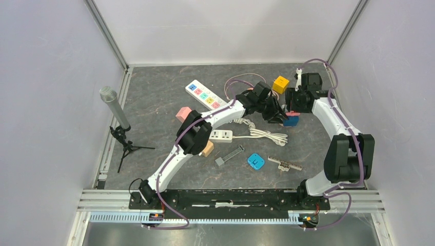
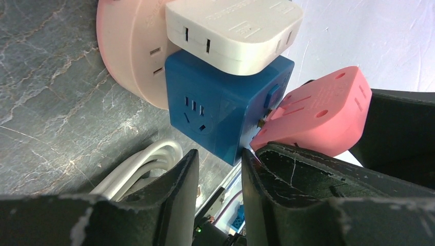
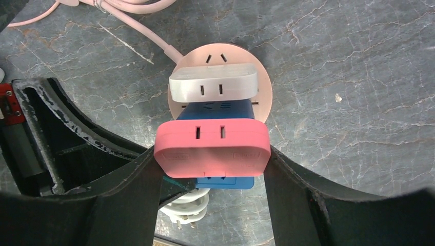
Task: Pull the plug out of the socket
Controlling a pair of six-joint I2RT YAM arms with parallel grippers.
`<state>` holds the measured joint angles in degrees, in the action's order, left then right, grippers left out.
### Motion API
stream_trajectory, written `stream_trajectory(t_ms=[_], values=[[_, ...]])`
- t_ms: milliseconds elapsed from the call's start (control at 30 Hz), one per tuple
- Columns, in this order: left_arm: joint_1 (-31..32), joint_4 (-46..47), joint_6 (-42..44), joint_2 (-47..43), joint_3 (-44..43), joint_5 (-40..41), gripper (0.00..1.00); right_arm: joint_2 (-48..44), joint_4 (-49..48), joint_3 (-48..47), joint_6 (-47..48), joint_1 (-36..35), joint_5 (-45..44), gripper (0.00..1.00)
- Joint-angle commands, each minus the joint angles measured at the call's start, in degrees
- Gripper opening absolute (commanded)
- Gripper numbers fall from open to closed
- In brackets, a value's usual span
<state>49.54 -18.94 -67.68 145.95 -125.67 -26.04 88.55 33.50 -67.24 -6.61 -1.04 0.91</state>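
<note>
In the top view both arms meet right of centre. The left gripper (image 1: 271, 110) and right gripper (image 1: 295, 102) crowd the blue cube socket (image 1: 291, 122), and the pink plug (image 1: 292, 114) shows as a sliver just above it.

In the left wrist view the cube fills the centre. A white adapter (image 2: 233, 31) sits on its upper face, a round pink socket (image 2: 125, 56) lies behind at upper left, and the plug is drawn out from its right face, its metal prongs showing. The left fingers (image 2: 177, 177) stand a narrow gap apart at the bottom edge with the cube's lower corner at their mouth, and nothing shows clamped between them. They probably braced the cube for the pull.

In the right wrist view, mid-frame, the right fingers (image 3: 128, 177) press the plug's two short ends, holding it. The pull likely had to run straight out along the prongs without twisting, or the whole stack might have lifted.
</note>
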Motion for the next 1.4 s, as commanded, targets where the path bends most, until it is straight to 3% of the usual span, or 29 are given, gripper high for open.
stream_trajectory(t_ms=[0,133,367,533,733,933,1100,1367], values=[[-0.5,-14.4,4.1,6.5,2.4,4.1,0.42,-3.2,-6.5,-2.4,-2.9,2.7,3.0,0.00],[-0.8,-10.9,2.7,6.3,2.8,2.7,0.45,-0.7,-2.5,-5.8,-5.7,4.2,6.4,0.00],[-1.0,-1.6,0.3,6.8,3.0,2.4,0.50,0.5,-3.1,-0.7,-4.9,1.3,4.1,0.00],[-1.6,3.7,-1.7,6.7,5.7,3.2,0.50,2.3,-0.3,-4.8,-4.0,1.4,6.0,0.00],[-1.6,-1.8,-1.5,7.6,5.9,4.3,0.47,1.9,0.0,-11.6,-7.7,2.8,14.9,0.00],[-1.6,-6.6,-1.3,7.9,4.3,4.9,0.46,0.5,0.9,-15.5,-9.1,3.2,16.2,0.00],[-2.1,-4.6,-2.7,8.6,3.8,2.0,0.47,-2.3,-0.4,-14.1,-8.7,3.2,12.3,0.00],[-3.5,12.3,-3.0,5.7,2.5,-6.8,0.62,-10.6,-1.2,-5.6,-9.8,4.3,-1.9,0.00]])
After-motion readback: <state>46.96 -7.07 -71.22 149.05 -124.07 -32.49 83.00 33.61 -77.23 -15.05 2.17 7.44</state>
